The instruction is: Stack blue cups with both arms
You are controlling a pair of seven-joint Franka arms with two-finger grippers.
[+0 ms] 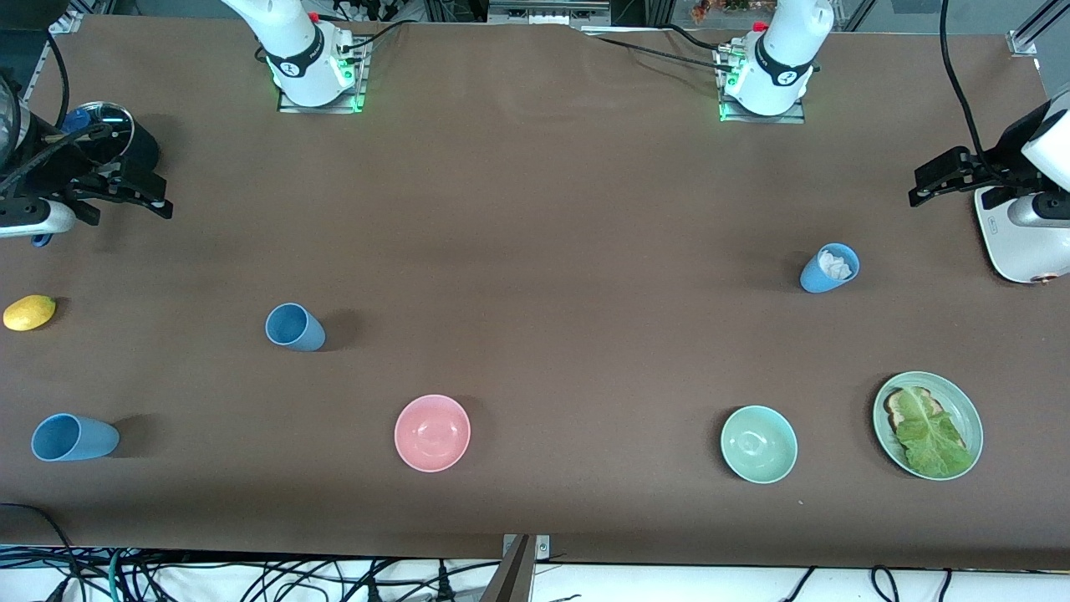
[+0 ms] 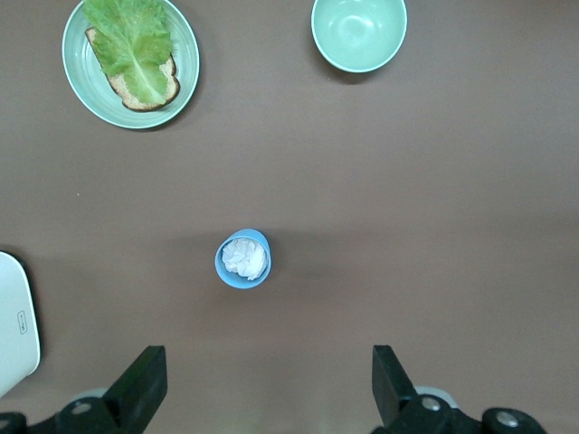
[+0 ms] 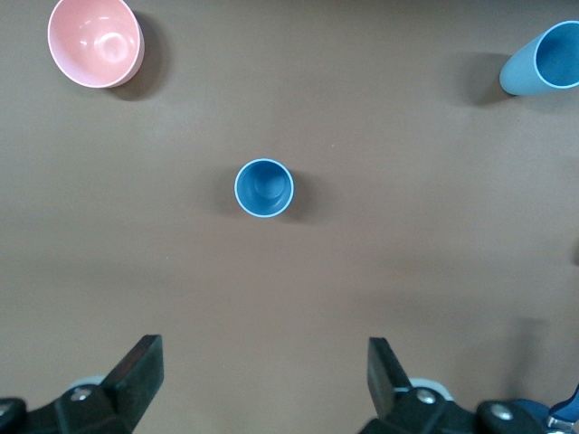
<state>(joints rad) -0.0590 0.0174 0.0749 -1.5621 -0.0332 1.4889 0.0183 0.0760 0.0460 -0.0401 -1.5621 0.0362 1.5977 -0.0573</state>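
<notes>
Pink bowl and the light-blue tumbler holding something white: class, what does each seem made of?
Round pink bowl: a smooth, fairly glossy material, perhaps glazed ceramic or hard plastic; highlights shine inside. Light-blue tapered tumbler with white filling: likely matte plastic; even colour, no glare.

Right gripper up over bare brown table, jaws spread wide, nothing between them. Black fingertips well apart and clear of every object. Blue cup upright on table, mouth up, empty inside. Second blue cup near frame edge, seen at a slant, well apart from the first. Pink bowl upright on table, empty, well apart from both cups.
</notes>
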